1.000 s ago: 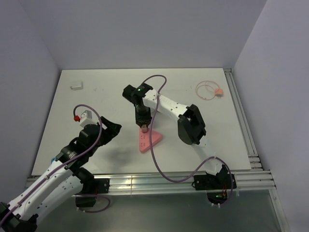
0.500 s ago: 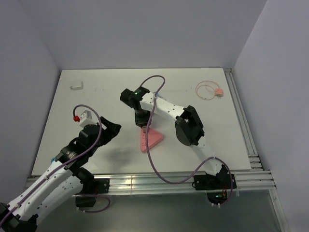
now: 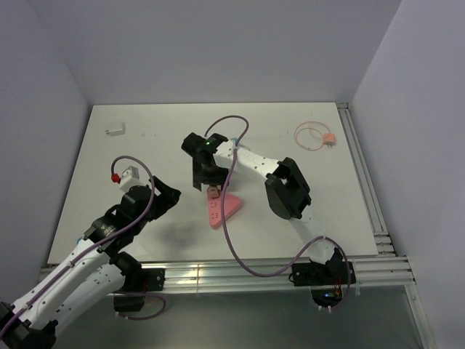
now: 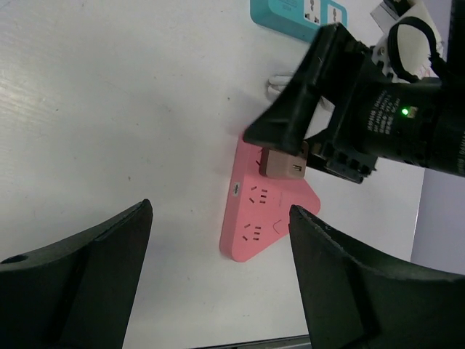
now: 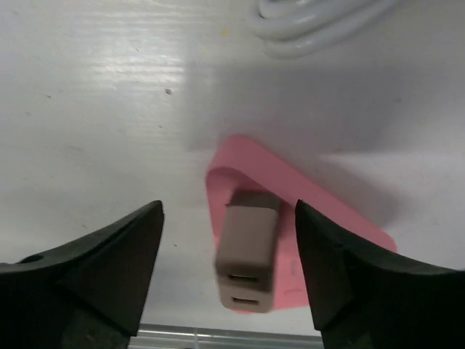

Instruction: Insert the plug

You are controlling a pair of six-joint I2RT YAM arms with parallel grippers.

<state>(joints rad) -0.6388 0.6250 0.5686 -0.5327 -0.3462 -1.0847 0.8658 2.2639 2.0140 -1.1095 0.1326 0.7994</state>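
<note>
- plug sits in the far corner of the pink power strip, long axis upright, port end facing up.
- right gripper spread wide, straddling it, not touching.
- left gripper spread wide, well apart.

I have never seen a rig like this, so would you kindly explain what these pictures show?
These are two robot arms bolted at the near edge of a white table. One picture looks down from above: left arm on the left, right arm reaching to the middle. The other two come from cameras on the wrists, each showing its own pincer's dark fingers. On the table lies a pink socket block with a tan plug standing on it. The right pincer hangs open over the plug, holding nothing; the left pincer is open and empty too.
</note>
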